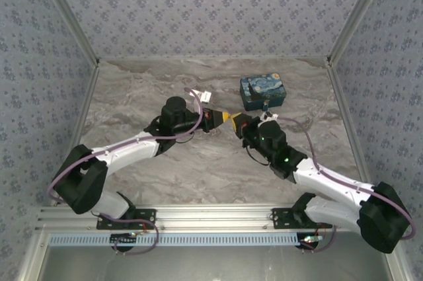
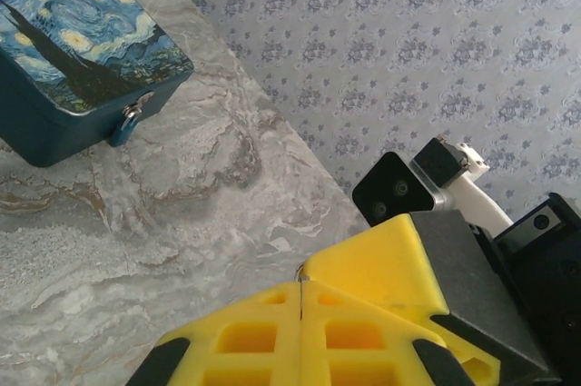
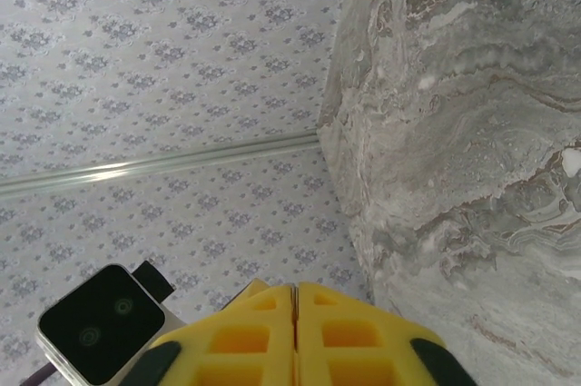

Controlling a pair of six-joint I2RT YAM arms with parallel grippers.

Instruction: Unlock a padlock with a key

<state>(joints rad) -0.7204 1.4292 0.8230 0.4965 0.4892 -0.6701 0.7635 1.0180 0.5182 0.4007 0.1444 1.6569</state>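
The marble table (image 1: 165,175) held the starry-night box (image 1: 262,91) at its far right. In the middle of the table the two arms met tip to tip. The left gripper (image 1: 227,118) was clamped tight on what looked like the key (image 2: 301,275), a thin dark sliver between its pads. The right gripper (image 1: 236,123) had its fingers just starting to open, with nothing visible between them. The padlock (image 2: 122,128) hung from the box's front clasp, well apart from both, not yet opened. To my eye, carrying the key over, inserting it and turning it all remained.

Both arms reach inward over the middle of the surface (image 1: 198,182), elbows low. The left gripper (image 1: 226,117) and the right gripper (image 1: 236,123) meet tip to tip, the left's jaws pressed together, the right's just starting to open.
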